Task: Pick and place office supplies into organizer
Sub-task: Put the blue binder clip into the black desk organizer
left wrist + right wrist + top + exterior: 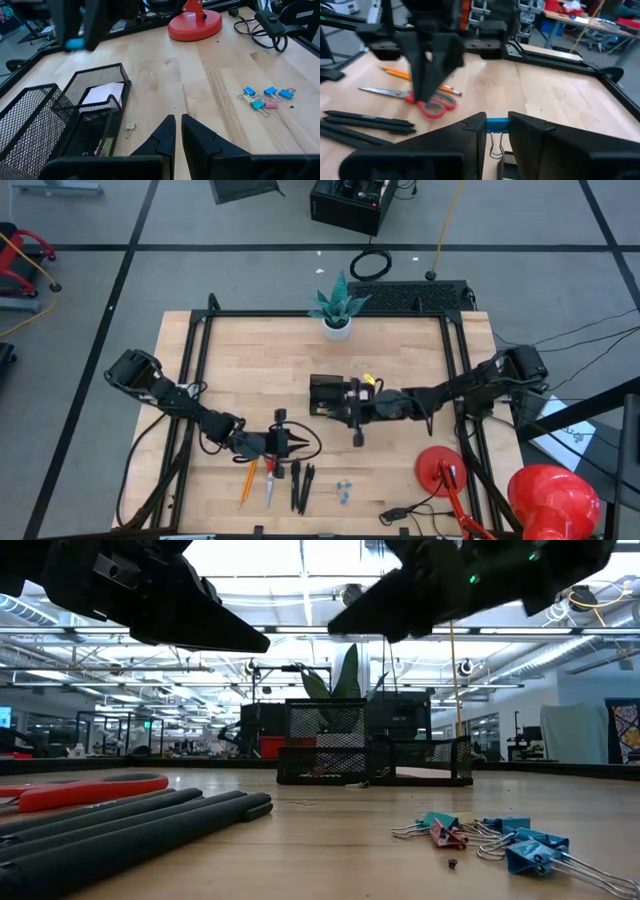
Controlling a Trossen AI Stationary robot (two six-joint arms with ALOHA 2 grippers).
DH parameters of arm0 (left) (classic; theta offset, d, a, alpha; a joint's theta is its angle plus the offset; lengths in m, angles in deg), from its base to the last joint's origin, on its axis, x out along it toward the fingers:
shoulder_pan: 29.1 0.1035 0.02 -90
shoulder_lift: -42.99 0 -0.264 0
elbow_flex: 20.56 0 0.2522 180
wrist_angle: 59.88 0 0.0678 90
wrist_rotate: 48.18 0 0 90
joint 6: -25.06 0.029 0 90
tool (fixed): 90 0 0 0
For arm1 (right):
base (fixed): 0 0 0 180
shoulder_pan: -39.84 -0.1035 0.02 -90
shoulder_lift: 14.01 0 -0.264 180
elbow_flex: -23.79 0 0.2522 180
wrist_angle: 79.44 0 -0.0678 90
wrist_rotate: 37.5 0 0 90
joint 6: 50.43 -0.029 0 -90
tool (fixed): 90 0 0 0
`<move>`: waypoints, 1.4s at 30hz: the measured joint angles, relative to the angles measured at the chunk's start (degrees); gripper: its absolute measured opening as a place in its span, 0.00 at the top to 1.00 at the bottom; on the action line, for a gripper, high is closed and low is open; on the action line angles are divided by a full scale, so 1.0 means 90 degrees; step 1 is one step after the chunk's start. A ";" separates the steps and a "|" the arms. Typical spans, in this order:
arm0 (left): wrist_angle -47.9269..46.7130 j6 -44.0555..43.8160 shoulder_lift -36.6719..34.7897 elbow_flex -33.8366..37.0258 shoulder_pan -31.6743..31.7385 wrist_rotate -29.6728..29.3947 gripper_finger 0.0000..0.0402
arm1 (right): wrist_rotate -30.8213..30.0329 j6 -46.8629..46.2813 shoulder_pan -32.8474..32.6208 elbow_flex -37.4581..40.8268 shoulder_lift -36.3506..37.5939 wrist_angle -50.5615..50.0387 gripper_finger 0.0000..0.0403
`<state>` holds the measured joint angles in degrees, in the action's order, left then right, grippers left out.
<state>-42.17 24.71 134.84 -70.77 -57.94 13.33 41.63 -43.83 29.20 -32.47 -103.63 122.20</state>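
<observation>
— Black mesh is what the organizer (326,396) is made of, a low rectangular tray with compartments, sitting mid-tabletop (260,360) just in front of the potted plant (336,308). How much of it can you see?

— From above, its right side is covered by the right gripper (352,402). The left wrist view shows a pale pad lying in one compartment (102,93); the other compartments are too dark to read.

— And that gripper?

— The right arm reaches in level from the right edge, jaws nearly closed on a small blue binder clip (497,124), wire loops hanging below. It hovers at the organizer's edge.

— The left one?

— The left gripper (292,442) lies low and stretched toward the centre, jaws nearly together and holding nothing, just above the row of supplies.

— Which are?

— At the near edge: two orange pencils (246,481), slim red-handled scissors (270,480), and matte black pens (301,486), cut off by the frame in the low view. Right of them lies a cluster of blue clips (345,489). A tiny yellow clip (130,128) lies beside the organizer's wall.
</observation>
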 joint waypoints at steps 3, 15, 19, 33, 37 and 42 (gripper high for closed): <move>-0.0001 0.0006 0.0000 0.0000 0.0000 0.0000 0.91 | 0.0072 0.0001 0.0263 0.0002 -0.0065 -0.0008 0.85; -0.0051 0.0010 0.0000 0.0000 0.0000 0.0001 0.91 | 0.0409 -0.0306 0.0870 -0.0002 -0.1210 0.0297 0.85; -0.0053 0.0010 0.0000 0.0000 0.0000 0.0000 0.91 | 0.0408 -0.0322 0.0938 -0.0012 -0.1546 0.0457 0.85; -0.0120 -0.0019 -0.0001 0.0000 -0.0001 0.0002 0.91 | 0.0392 -0.0139 0.0923 -0.0153 -0.1805 0.0417 0.83; -0.0146 -0.0019 -0.0002 0.0000 0.0000 0.0002 0.91 | 0.0397 -0.0237 0.0921 -0.0153 -0.1808 0.0408 0.77; -0.0146 -0.0022 -0.0002 0.0000 -0.0001 0.0002 0.91 | 0.0402 -0.0289 0.0916 -0.0148 -0.1808 0.0398 0.70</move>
<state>-43.49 24.51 134.82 -70.77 -57.95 13.35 45.25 -46.42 37.44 -33.81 -119.89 125.78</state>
